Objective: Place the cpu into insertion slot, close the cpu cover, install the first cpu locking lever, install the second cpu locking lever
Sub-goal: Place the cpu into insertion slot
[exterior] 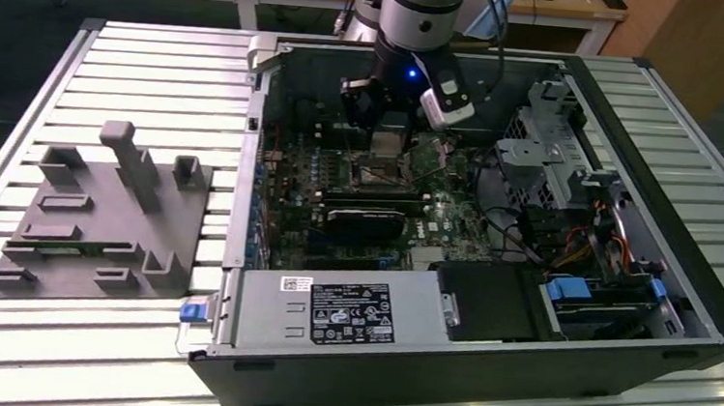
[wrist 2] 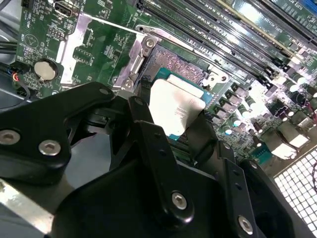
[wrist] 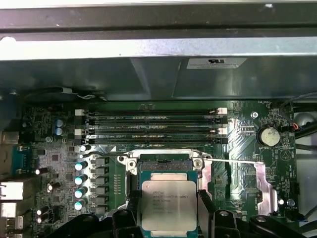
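PC case (exterior: 452, 375) on table (exterior: 153, 61); fixture block (exterior: 88, 230) at exterior view's left of it. Inside: cpu (wrist: 168, 203) betw. gripper (wrist: 168, 208) fingers, over insertion slot (wrist: 165, 166); RAM slots (wrist: 153, 126) just beside slot.

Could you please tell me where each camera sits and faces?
Exterior view: off-arm, looking down into the open computer case; arm and gripper show.
First wrist view: wrist-mounted, facing the motherboard; fingers show.
Second wrist view: wrist-mounted, slanting across the motherboard; gripper body shows.
Both wrist views share the gripped cpu over the insertion slot.
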Available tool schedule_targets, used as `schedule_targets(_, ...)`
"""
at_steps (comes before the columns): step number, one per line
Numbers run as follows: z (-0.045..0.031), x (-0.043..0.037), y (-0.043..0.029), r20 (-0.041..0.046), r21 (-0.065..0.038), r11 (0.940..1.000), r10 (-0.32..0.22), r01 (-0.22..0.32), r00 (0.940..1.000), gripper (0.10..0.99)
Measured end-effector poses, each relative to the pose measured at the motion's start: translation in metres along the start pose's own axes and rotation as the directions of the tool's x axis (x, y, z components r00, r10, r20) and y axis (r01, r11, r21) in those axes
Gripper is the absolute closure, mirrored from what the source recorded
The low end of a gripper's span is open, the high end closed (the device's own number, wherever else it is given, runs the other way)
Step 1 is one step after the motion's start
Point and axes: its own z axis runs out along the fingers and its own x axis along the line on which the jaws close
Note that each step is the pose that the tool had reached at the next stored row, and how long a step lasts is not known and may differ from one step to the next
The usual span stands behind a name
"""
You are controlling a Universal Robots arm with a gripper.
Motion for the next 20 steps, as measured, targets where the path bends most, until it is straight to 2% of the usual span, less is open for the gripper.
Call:
schedule_targets(5,0.0011,0.0,-0.0001,0.0063,-0.002,0.9966,0.083,-0.083,0.9965,0.549)
schedule_targets(9,0.0021,0.0,-0.0002,0.0119,-0.003,0.9879,0.155,-0.155,0.9879,0.549)
schedule_targets(14,0.0033,-0.0001,-0.0002,0.0186,-0.007,0.9699,0.244,-0.244,0.9697,0.549)
schedule_targets(20,0.0044,-0.0001,-0.0003,0.0263,-0.01,0.9388,0.345,-0.344,0.9384,0.549)
